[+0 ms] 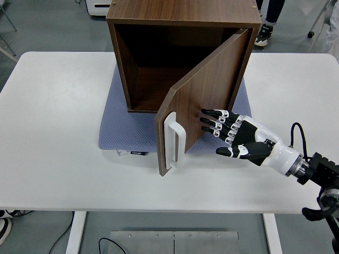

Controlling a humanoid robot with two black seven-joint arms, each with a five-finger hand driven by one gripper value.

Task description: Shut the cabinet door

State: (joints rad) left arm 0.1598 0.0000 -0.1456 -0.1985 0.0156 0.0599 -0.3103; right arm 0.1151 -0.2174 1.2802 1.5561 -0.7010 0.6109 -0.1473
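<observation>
A blue mat [127,132] lies on the white table [53,132]. A brown cabinet [183,21] stands on the mat, with its open front facing the near edge. Its door [204,90] hangs on the right side and is about half open. A white handle [173,140] sits on the door's near edge. The right hand [233,138] is flat and open, with its fingertips [205,120] touching the outside of the door.

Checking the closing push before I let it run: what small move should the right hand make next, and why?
Probably push further left and toward the cabinet. The door stands only partly shut, and the right hand has its open fingers flat against the door's outer face beside the white handle.
</observation>
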